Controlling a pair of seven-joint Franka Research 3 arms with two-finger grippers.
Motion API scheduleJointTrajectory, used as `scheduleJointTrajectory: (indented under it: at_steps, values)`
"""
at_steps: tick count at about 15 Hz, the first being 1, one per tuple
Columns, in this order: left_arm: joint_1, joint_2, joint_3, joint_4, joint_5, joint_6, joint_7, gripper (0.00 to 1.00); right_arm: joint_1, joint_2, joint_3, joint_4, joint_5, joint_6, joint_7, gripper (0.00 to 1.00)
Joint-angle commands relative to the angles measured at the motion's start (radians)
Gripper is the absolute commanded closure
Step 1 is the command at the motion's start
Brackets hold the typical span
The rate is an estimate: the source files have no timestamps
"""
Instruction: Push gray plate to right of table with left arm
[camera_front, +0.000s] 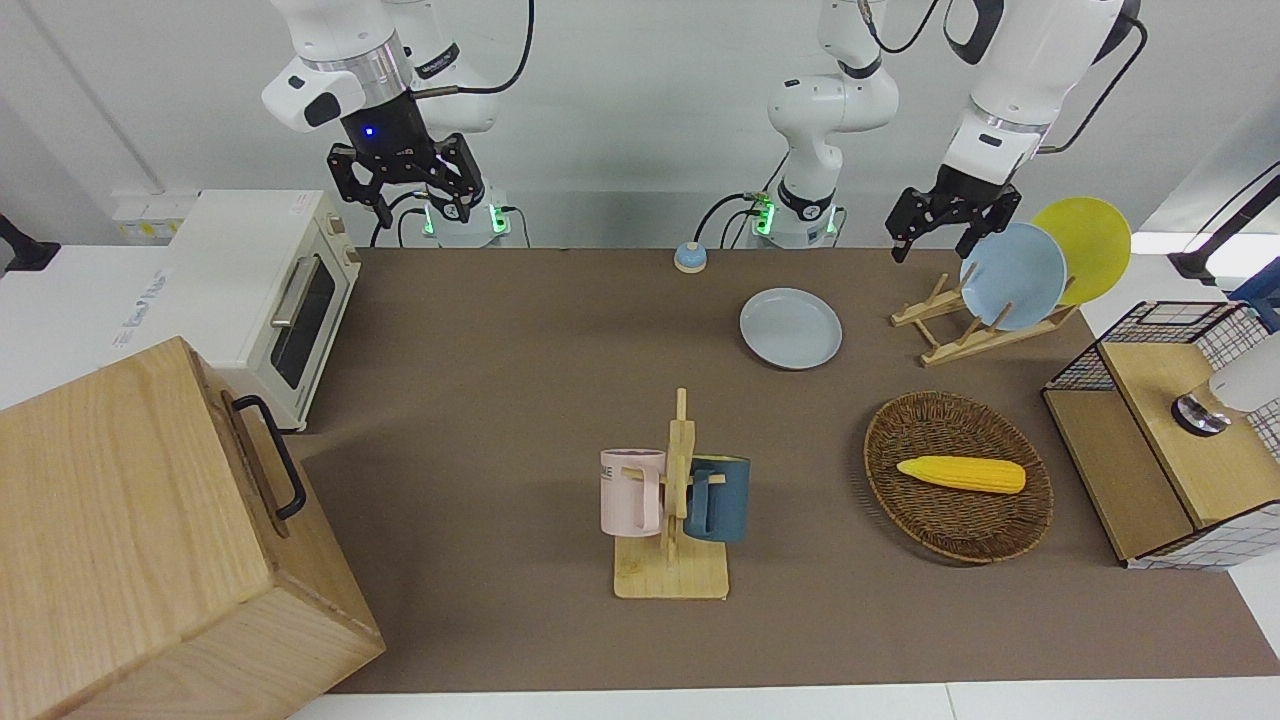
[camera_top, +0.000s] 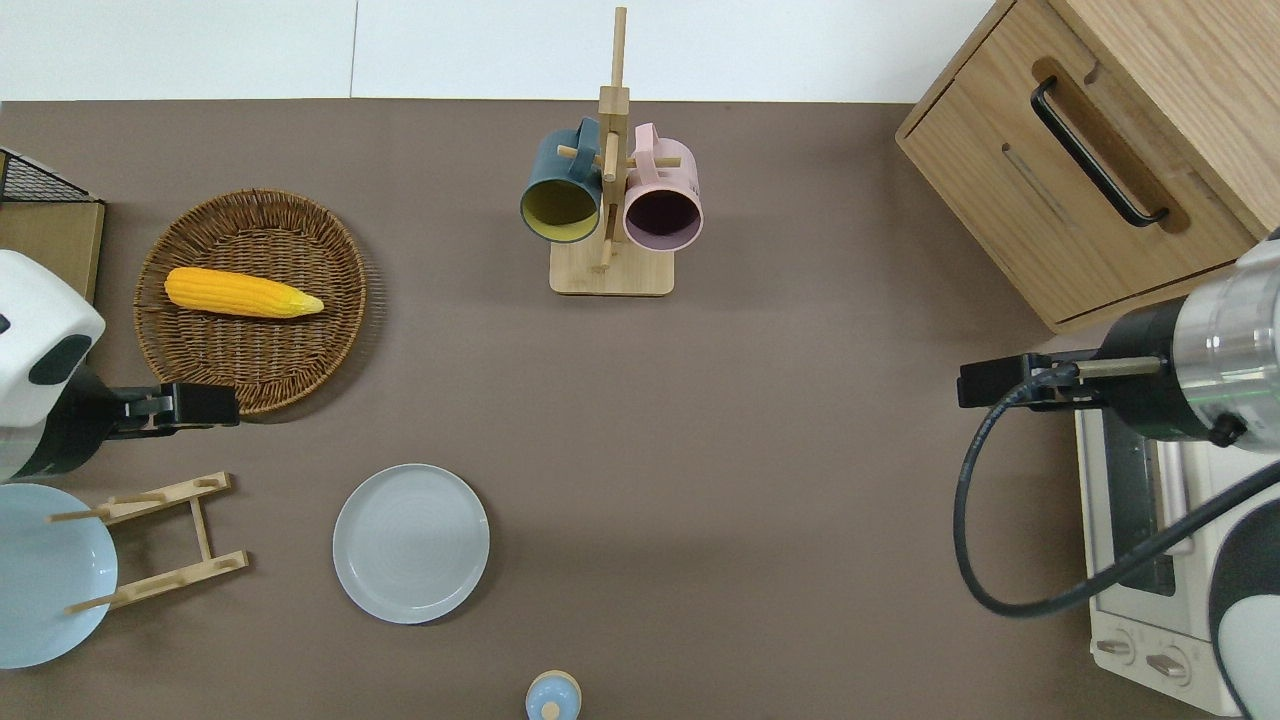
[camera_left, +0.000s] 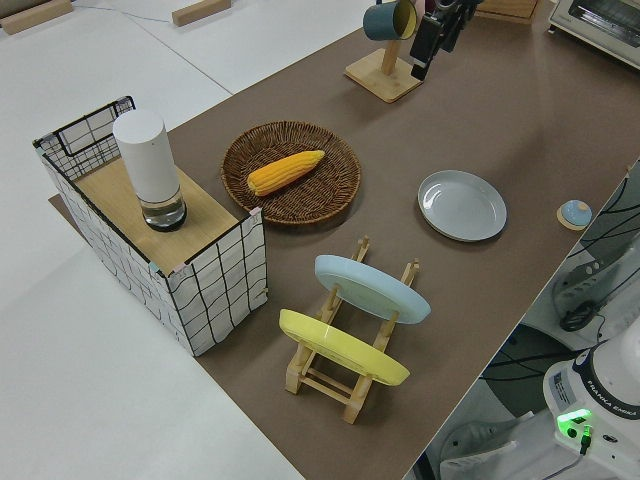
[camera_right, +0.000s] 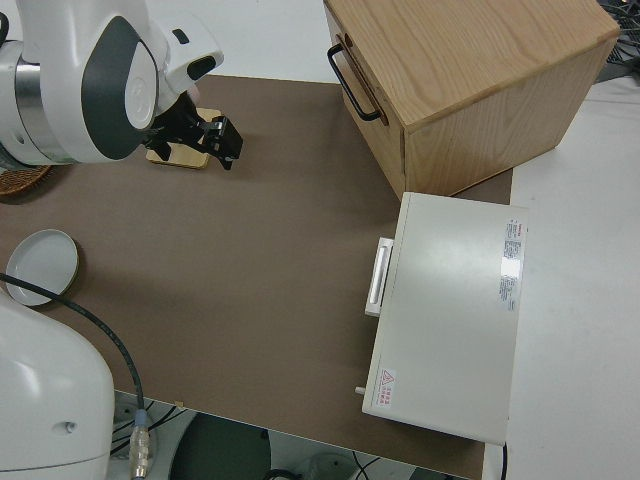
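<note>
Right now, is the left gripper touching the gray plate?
Apart. The overhead view shows the left gripper over bare table beside the wicker basket, with open brown surface between it and the gray plate.

"FRANKA EMIKA" on the left arm's base (camera_left: 600, 395); other labels illegible.

The gray plate (camera_front: 791, 328) (camera_top: 411, 543) (camera_left: 462, 204) is seen lying flat and empty on the brown bench (camera_front: 500, 340), round and shallow with a low raised rim, pale gray with a faint blue tint. It's parked toward the left arm's end, pretty near the robots' edge. The white left arm (camera_front: 1010, 80) is held up in the air, clear of the plate.
</note>
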Motion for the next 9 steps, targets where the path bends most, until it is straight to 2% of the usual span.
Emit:
scheduleJointTrajectory:
  at_steps: [1, 9]
  values:
    - [0.0, -0.004, -0.001, 0.01, 0.019, -0.019, 0.006, 0.01, -0.006, 0.006, 0.004, 0.014, 0.016, -0.005, 0.002, 0.005]
    - [0.0, -0.012, -0.002, 0.01, 0.018, -0.019, 0.001, 0.01, -0.006, 0.006, 0.004, 0.014, 0.016, -0.005, 0.002, 0.005]
